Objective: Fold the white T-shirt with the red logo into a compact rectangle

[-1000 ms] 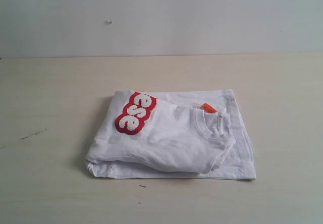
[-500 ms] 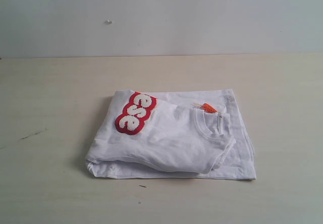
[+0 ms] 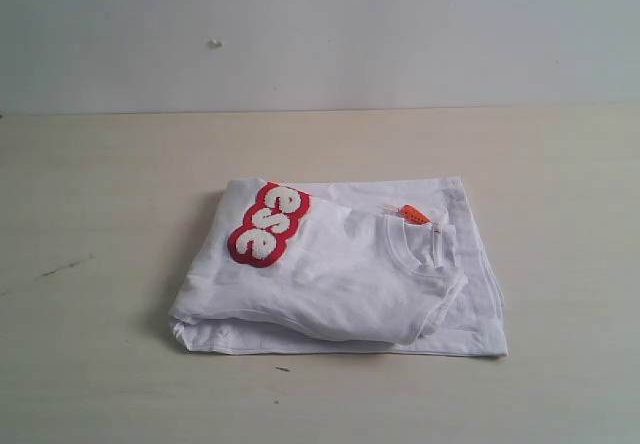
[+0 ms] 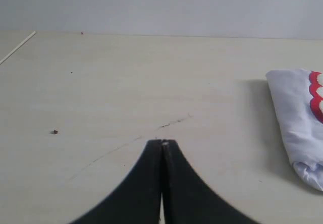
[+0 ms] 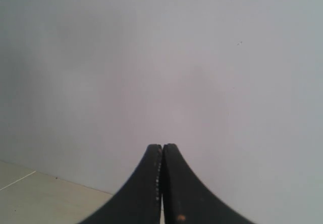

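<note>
The white T-shirt (image 3: 345, 279) lies folded into a rough rectangle in the middle of the table in the exterior view. Part of the red logo (image 3: 267, 224) shows on its upper left fold, and the orange neck tag (image 3: 413, 215) sits by the ribbed collar. Neither arm appears in the exterior view. My left gripper (image 4: 162, 142) is shut and empty above bare table, with an edge of the T-shirt (image 4: 298, 128) and a strip of the red logo (image 4: 317, 95) off to one side. My right gripper (image 5: 162, 146) is shut and empty, facing the wall.
The pale wooden table (image 3: 100, 214) stretches all around the shirt, with a thin dark crack (image 4: 174, 122) in its surface. A plain grey wall (image 3: 320, 34) stands behind it. A corner of the table (image 5: 30, 193) shows in the right wrist view.
</note>
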Motion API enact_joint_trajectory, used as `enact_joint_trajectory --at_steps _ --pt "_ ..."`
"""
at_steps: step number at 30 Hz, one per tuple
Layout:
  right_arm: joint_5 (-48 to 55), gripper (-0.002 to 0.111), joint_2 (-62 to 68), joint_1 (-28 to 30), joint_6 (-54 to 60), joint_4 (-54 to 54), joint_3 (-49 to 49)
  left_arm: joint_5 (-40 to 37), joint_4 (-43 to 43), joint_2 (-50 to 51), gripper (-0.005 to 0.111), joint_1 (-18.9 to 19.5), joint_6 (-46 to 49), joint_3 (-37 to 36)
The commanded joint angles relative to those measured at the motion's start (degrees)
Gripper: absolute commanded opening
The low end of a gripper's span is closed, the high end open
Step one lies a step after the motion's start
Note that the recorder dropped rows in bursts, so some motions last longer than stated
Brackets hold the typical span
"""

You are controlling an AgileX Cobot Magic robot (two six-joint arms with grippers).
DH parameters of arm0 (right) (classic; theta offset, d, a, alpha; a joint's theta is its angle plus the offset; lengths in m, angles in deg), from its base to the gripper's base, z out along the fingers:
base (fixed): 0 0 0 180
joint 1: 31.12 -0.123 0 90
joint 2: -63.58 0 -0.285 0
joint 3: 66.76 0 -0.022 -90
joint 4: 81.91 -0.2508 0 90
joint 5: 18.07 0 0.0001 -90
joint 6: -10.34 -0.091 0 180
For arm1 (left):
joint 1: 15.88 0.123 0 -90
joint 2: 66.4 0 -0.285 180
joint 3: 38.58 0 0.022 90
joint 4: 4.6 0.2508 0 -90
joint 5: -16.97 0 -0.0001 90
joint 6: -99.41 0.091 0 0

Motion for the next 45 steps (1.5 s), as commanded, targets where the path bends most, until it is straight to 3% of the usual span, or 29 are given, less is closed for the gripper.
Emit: enact_joint_trajectory --at_steps 1,4,7,13,25,34,45 --pt "-0.6 0.0 0.1 0.2 2.0 1.7 0.5 0.2 0.0 -0.2 0.0 0.2 0.2 -0.1" --pt "-5.1 0.0 -1.7 0.5 6.6 6.3 0.5 0.2 0.0 -0.2 0.0 0.2 0.2 -0.1" --pt "-11.4 0.0 -5.0 5.3 6.5 6.1 0.5 0.2 0.0 -0.2 0.0 0.2 0.2 -0.1" --pt "-12.6 0.0 -11.1 12.9 5.6 6.1 2.6 0.2 0.0 -0.2 0.0 0.2 0.2 -0.1" --pt "-12.9 0.0 -27.3 23.0 -3.7 6.2 17.0 0.2 0.0 -0.2 0.0 0.2 0.2 -0.1" --pt "-13.0 0.0 -30.1 23.7 -13.5 11.1 29.9 0.2 0.0 -0.2 0.0 0.2 0.2 -0.1" --pt "-17.0 0.0 -30.1 23.7 -13.8 11.9 44.3 0.2 0.0 -0.2 0.0 0.2 0.2 -0.1"
